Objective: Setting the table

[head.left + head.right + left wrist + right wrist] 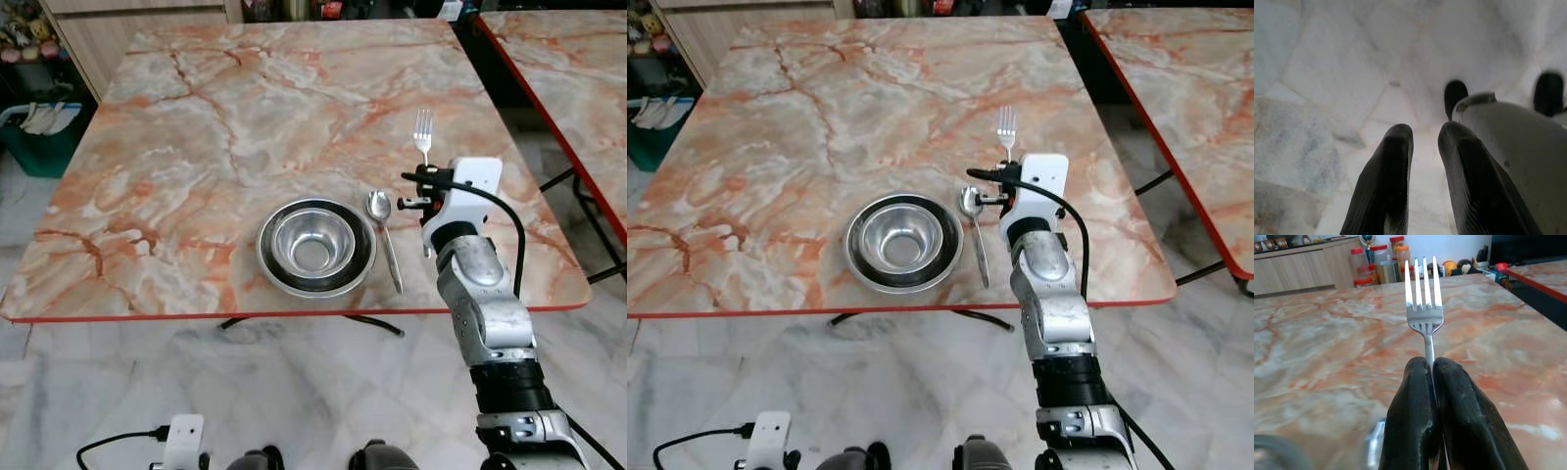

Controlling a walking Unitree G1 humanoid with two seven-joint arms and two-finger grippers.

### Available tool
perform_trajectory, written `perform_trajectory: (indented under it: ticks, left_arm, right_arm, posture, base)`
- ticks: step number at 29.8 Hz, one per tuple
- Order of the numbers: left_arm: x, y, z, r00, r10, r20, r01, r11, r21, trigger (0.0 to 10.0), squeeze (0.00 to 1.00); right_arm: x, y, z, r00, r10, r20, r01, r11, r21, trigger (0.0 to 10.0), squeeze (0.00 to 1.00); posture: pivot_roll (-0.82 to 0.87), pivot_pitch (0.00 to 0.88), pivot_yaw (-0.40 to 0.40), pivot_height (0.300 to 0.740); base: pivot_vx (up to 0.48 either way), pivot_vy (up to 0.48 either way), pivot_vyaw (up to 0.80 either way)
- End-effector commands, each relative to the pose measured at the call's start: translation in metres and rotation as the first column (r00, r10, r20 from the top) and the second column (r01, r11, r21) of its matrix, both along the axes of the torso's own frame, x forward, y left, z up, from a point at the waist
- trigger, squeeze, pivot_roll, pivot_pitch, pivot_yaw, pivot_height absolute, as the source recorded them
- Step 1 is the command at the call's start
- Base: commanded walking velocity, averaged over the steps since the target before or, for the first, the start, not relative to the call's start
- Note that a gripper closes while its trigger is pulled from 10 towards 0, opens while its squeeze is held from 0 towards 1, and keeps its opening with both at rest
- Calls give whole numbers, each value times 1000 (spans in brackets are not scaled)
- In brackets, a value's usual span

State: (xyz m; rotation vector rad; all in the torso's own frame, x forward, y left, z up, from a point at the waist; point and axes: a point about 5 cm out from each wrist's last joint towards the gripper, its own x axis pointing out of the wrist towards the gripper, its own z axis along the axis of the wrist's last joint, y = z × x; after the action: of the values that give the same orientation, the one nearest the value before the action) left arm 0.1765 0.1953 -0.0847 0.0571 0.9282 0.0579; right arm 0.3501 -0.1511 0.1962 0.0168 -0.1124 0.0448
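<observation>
Now my right gripper (1434,363) is clenched on the fork (423,131), out over the table (196,127).

From the right wrist view I see the two black fingers (1413,416) pressed together around the fork's handle, tines pointing straight ahead of the gripper, away from me, above the marble top. Just to the gripper's left lies the spoon (384,235), bowl end far from me, handle running back toward the table's near edge. Left of the spoon, close beside it, sits the steel bowl (314,245) nested in a dark plate (858,266). My left gripper (1425,147) hangs low by my side, pointing at the pale floor tiles (1327,73), its fingers slightly parted and grasping nothing. A second table (568,59) stands off to the gripper's right.
</observation>
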Motion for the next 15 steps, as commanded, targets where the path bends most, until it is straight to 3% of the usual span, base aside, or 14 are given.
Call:
perform_trajectory:
  ticks: [1, 15]
  left_arm:
    - [-19, -7, -10, 997, -10, -78, 8, 1000, -16, 10000, 0]
    - [-21, -8, -11, 996, -18, -86, 16, 1000, -22, 10000, 0]
  right_arm:
    - [-4, -8, -3, 1000, -23, -12, 23, 1000, 0, 10000, 0]
    - [-7, -21, -17, 991, -69, -112, 65, 997, -36, 10000, 0]
  posture:
    - [-59, 220, 10, 740]
    - [-64, 209, 7, 740]
  base:
    - [0, 0, 0]
    - [0, 0, 0]
